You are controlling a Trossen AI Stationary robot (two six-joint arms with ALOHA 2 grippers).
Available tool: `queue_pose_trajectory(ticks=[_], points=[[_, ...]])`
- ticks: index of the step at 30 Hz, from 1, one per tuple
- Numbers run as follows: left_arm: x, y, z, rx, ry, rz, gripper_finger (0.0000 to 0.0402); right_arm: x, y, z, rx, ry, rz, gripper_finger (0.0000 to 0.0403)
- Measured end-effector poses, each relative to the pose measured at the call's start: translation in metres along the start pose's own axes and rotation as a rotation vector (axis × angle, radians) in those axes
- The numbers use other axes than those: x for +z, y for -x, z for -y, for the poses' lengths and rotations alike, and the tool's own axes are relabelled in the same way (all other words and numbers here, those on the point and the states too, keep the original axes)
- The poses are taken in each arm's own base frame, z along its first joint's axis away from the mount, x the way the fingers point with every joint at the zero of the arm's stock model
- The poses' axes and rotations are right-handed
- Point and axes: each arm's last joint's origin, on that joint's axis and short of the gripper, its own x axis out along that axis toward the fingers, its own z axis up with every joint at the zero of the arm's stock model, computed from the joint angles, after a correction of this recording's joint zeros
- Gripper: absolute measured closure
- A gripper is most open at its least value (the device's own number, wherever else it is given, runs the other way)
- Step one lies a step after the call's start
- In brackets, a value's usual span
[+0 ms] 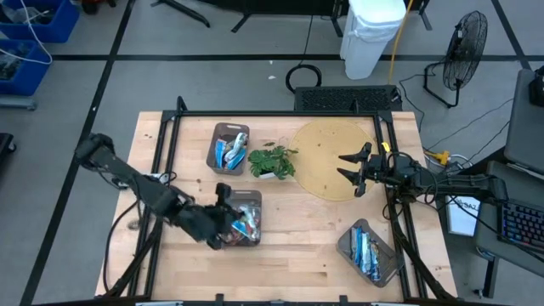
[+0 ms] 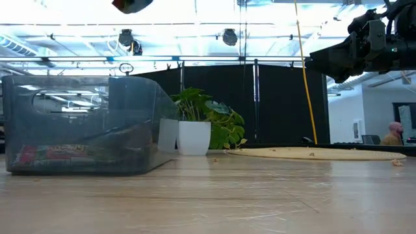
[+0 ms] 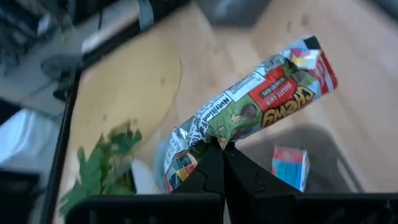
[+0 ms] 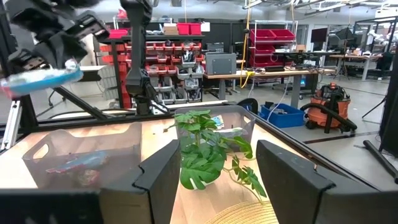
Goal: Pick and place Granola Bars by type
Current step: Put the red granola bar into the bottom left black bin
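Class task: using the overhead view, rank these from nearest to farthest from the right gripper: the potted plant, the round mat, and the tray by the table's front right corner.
From the right gripper, open over the table's right side:
1. Round mat, directly beneath it.
2. Potted plant, left of the mat, mid-table.
3. Front-right tray, toward the front edge; roughly level with the plant, slightly farther.

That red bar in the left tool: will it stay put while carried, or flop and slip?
The red bar is pinched near its middle by the shut left tool, yet juts out straight, so it is probably fairly stiff and light. Its wrapper looks glossy and crinkled, so it might pivot or slip with quick moves.
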Motion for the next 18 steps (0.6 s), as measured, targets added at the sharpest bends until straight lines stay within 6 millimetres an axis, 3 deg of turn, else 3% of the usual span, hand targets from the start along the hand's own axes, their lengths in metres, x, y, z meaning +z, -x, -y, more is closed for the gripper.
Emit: queue_pose_trajectory(ticks=[11,18], points=[[-0.043,0.059,-0.033,0.029,0.130,0.647,0.0401,0.000,0.000,0.000,0.000,0.000,0.000,0.0202],[-0.090,0.059,-0.040,0.121,0.277,0.772,0.0401,0.000,0.000,0.000,0.000,0.000,0.000,0.0202]])
